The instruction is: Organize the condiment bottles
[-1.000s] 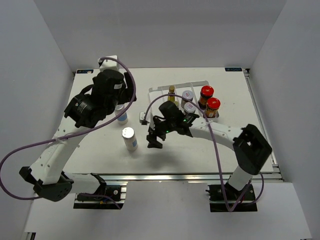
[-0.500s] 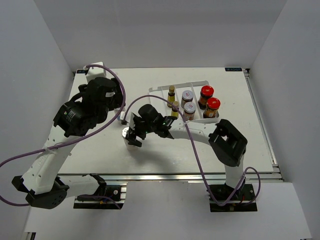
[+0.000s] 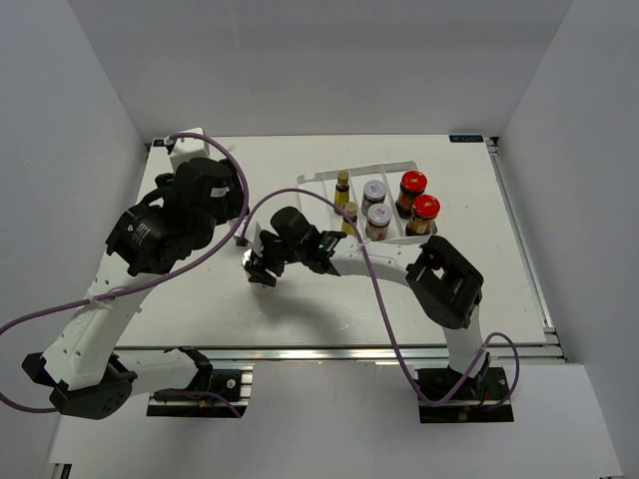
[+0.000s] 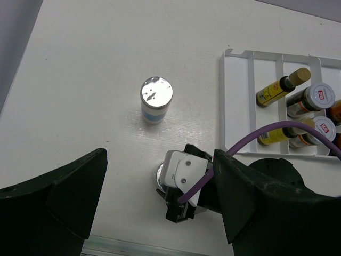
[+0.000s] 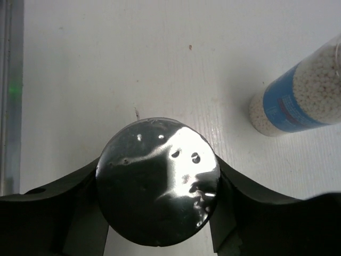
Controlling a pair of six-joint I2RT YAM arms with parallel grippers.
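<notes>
White bottle (image 5: 158, 194) stands upright, cap skyward, clasped by right gripper (image 5: 159, 172).

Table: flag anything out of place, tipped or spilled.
Two white bottles stand outside the tray, left of it: one free, one between the right gripper's jaws. Both upright; nothing spilled.

A white plastic bottle with a mirror-bright silver cap (image 5: 158, 186) stands upright on the table. Its cap sits between the two fingers of my right pincer (image 5: 158, 224), which press it on either side. Its twin, a white bead-filled bottle with a blue label (image 4: 156, 98), stands upright near it, free. In the white ribbed tray (image 4: 248, 117) stand two slim amber yellow-labelled bottles (image 3: 342, 183), two short silver-lidded jars (image 3: 373, 190) and two red-capped dark-sauce bottles (image 3: 412, 184), each pair in its own compartment.
</notes>
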